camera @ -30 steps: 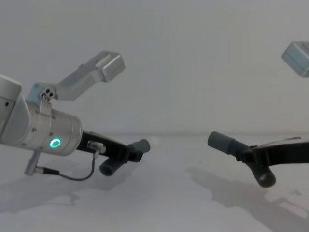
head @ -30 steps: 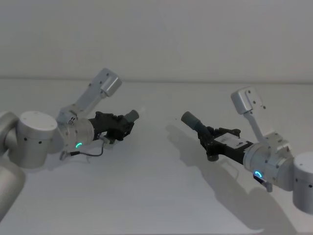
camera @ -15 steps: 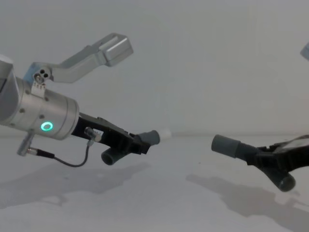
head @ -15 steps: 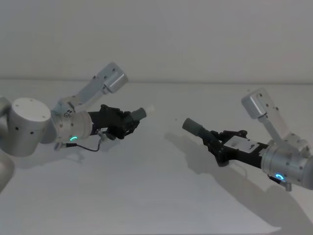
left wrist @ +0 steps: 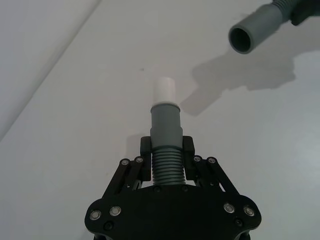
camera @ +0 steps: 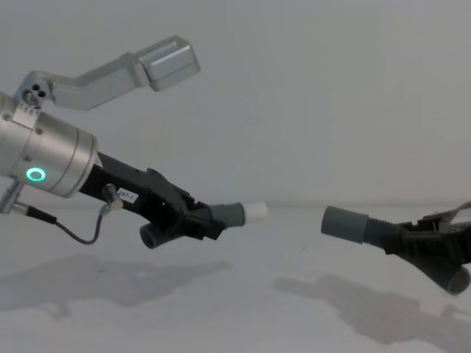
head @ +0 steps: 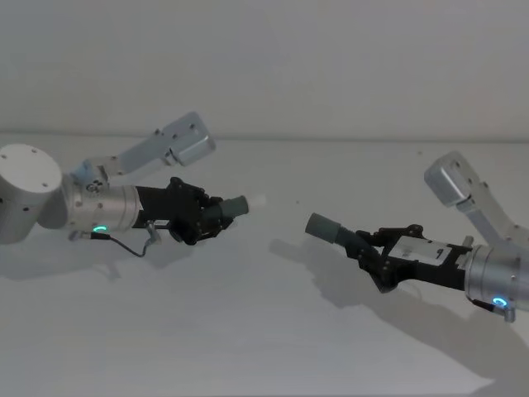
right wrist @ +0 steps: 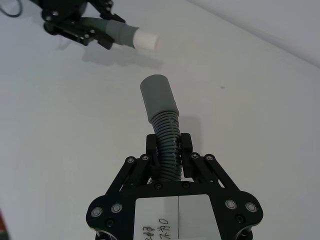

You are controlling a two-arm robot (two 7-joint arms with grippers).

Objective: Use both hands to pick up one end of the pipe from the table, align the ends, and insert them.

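Above the matt white table [head: 248, 347], my black two-finger left gripper [head: 208, 219] clamps the ribbed dark grey white-tipped hose piece [head: 235, 207], and my right gripper [head: 376, 252] clamps the grey open-socket piece [head: 324, 227]. Both have swung up to nearly face each other. They are apart and not yet on one axis, so I judge aligning unfinished.

Both arms extended inward, claws aimed at each other, well apart.
left claw [head: 211, 217] comes in from the left, tipped slightly down, fingers clamped on left hose piece [head: 234, 206]; right claw [head: 372, 248] comes in from the right, clamped on right hose piece [head: 326, 227].
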